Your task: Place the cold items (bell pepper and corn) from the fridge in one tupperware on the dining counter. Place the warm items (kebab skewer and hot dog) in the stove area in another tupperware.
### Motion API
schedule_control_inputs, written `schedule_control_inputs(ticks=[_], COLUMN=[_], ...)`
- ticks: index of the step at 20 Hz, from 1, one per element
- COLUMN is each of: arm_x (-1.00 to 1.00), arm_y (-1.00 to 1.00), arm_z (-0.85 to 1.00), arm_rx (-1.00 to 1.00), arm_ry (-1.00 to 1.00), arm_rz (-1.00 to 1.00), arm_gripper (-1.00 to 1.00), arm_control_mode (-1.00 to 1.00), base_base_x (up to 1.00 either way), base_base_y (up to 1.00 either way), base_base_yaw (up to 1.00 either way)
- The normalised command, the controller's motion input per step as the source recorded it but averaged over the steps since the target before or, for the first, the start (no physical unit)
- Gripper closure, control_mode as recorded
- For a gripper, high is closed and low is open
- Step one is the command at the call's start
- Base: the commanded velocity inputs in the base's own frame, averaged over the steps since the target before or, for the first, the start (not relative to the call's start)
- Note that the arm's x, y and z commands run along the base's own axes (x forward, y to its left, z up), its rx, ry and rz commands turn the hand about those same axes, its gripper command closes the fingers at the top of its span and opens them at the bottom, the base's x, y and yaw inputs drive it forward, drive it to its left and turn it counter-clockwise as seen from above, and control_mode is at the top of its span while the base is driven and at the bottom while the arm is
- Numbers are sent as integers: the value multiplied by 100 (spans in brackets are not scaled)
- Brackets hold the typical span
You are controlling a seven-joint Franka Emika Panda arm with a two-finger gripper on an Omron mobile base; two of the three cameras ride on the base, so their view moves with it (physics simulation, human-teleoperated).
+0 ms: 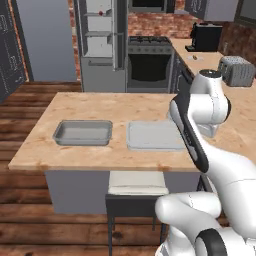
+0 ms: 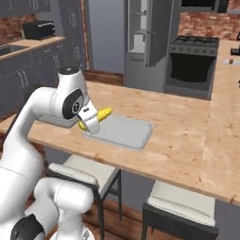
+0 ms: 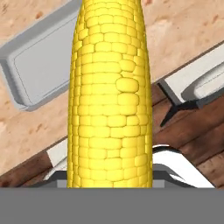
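On the broad beige speckled dining counter (image 1: 100, 107), the darker, deeper grey rectangular tray (image 1: 83, 132) sits at left and the pale, flat light-grey tray (image 1: 154, 135) just beside it to the right — both look empty, so no item seems placed yet. The short yellow corn cob (image 2: 102, 114) is pinched in the gripper (image 2: 90, 120), held over the pale tray's near edge. Its long axis runs across the fingers, its ends sticking out on both sides of them. Pepper, skewer and hot dog remain.
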Motion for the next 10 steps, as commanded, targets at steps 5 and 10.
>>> schedule_control_inputs(ticks=[5, 10], arm_x=[53, 99], arm_y=[-37, -23], arm_z=[-4, -31], arm_rx=[34, 14], arm_ry=[5, 51], arm_rz=[5, 21], arm_gripper=[100, 100], arm_control_mode=[-100, -100], base_base_x=[28, 0], base_base_y=[-29, 0], base_base_yaw=[13, 0])
